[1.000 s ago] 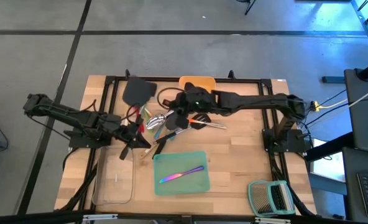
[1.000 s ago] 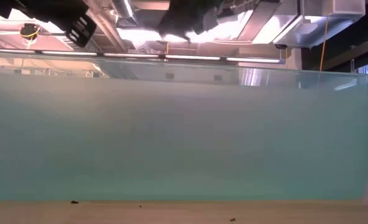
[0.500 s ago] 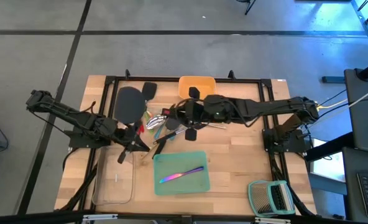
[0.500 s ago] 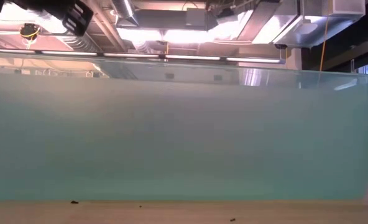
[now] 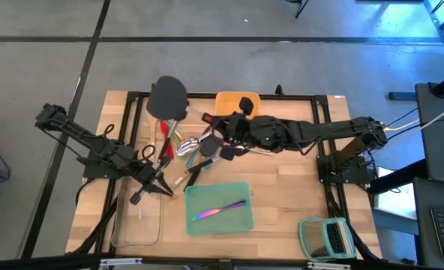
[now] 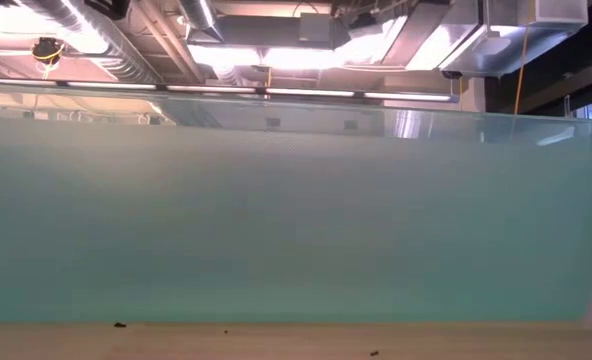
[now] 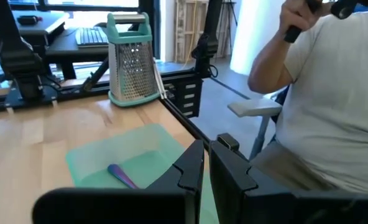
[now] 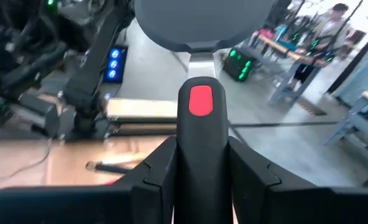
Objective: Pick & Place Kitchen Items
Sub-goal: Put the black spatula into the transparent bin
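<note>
My right gripper (image 5: 223, 133) is over the table's middle, shut on a black-handled spatula. Its dark blade (image 5: 168, 96) is raised toward the far left, and a red patch (image 8: 201, 101) marks its handle. Below lies a pile of kitchen items (image 5: 193, 148) on the table. My left gripper (image 5: 154, 184) is near the clear tray's (image 5: 139, 221) far end, shut on nothing. An iridescent knife (image 5: 219, 211) lies in the teal tray (image 5: 241, 221). My left gripper holds nothing, its fingertips closed together. My right gripper pinches the spatula's black handle (image 8: 201, 146) between its two fingers (image 8: 158, 167), just behind the red patch. The fingers lie along the handle, nearly level, coming from the table's right. The spatula is lifted clear, blade out ahead and raised.
A yellow tray (image 5: 237, 100) stands at the far edge and a teal-framed grater (image 5: 325, 238) at the near right corner. The teal tray's wall (image 6: 296, 220) fills the low view. A person (image 7: 333, 99) sits beyond the table's near right side.
My right gripper has risen and turned, lifting the spatula clear of the pile; its blade has swung toward the far edge. My left gripper has swung toward the table's near left edge with nothing held, ending by the clear tray.
</note>
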Robot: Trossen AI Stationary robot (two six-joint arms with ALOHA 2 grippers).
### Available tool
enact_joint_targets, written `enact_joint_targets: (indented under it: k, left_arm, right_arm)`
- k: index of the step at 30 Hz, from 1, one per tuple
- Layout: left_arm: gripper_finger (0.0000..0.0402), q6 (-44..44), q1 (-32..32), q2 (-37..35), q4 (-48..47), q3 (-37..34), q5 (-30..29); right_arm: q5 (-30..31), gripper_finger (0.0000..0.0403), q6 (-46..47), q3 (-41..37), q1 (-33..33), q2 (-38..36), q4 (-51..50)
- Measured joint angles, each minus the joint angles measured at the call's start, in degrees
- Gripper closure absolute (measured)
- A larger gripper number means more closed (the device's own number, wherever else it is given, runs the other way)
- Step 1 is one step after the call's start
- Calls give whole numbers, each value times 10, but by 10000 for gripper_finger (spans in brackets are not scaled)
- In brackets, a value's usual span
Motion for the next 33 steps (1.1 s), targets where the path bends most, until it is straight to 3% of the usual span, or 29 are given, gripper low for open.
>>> enact_joint_targets:
  k: [8,15,22,28,33]
  left_arm:
    - [382,1,0,0,-2,0,-3]
    - [382,-23,0,0,-37,0,-62]
    - [382,-27,0,0,-41,0,-78]
    - [382,-8,1,0,-34,0,-112]
    - [382,42,2,12,69,-10,-163]
  right_arm:
    - [3,295,-4,0,4,-10,6]
    - [-13,295,8,0,37,-36,-68]
    - [6,295,57,0,117,-76,-151]
    - [78,295,69,0,213,-105,-166]
    - [113,295,50,-5,265,-106,-113]
